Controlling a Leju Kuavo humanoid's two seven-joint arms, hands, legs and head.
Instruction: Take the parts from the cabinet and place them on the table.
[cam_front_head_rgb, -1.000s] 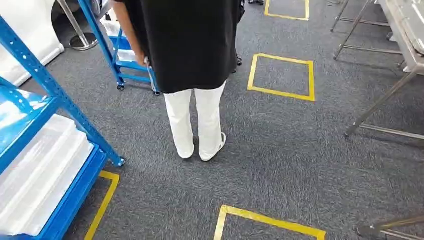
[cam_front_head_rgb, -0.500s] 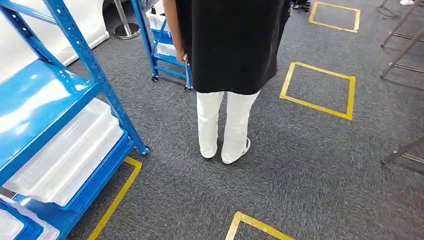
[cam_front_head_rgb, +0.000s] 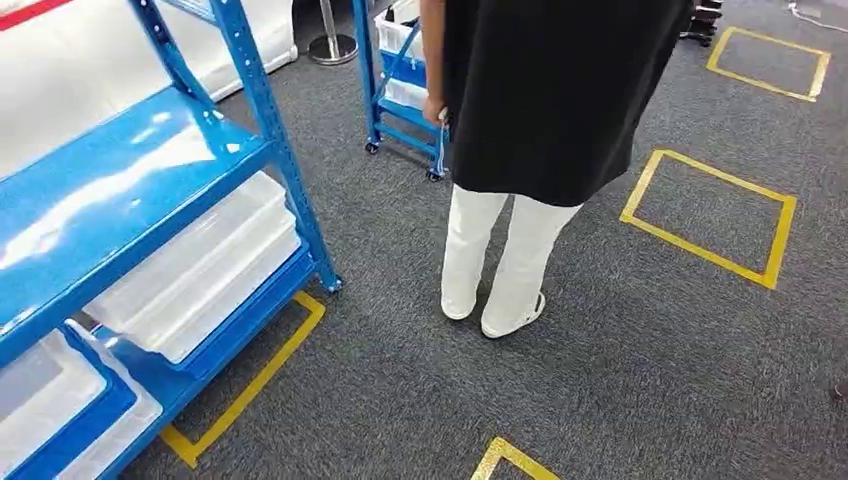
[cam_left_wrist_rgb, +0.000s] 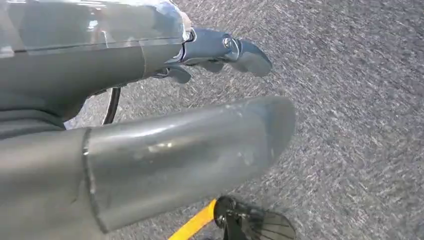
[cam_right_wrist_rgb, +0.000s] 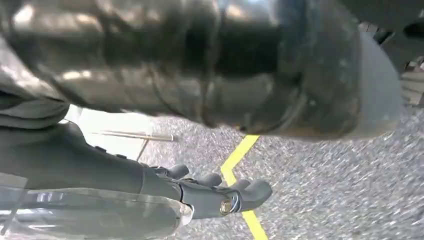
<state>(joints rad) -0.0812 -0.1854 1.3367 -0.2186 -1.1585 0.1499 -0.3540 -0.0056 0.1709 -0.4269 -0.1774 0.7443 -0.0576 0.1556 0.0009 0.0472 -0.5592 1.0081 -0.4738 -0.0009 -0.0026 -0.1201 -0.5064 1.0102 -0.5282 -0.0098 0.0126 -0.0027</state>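
The blue cabinet (cam_front_head_rgb: 130, 190) stands at the left in the head view, its glossy upper shelf bare. A long white tray (cam_front_head_rgb: 200, 265) lies on its lower shelf, and a second white tray (cam_front_head_rgb: 45, 400) sits at the bottom left corner; what they hold is hidden. My left hand (cam_left_wrist_rgb: 100, 70) hangs over grey carpet, its thick thumb (cam_left_wrist_rgb: 190, 150) apart from the dark fingers (cam_left_wrist_rgb: 225, 47), holding nothing. My right hand (cam_right_wrist_rgb: 75, 160) hangs the same way, fingers (cam_right_wrist_rgb: 220, 192) loosely out and empty.
A person (cam_front_head_rgb: 560, 90) in a black top and white trousers stands on the carpet just right of the cabinet, back turned. A small blue cart (cam_front_head_rgb: 400, 95) with white bins is behind them. Yellow tape squares (cam_front_head_rgb: 710, 215) mark the floor.
The camera has swung left: the cabinet fills more of the picture and the metal table legs at the right have dropped out. The person stays in place.
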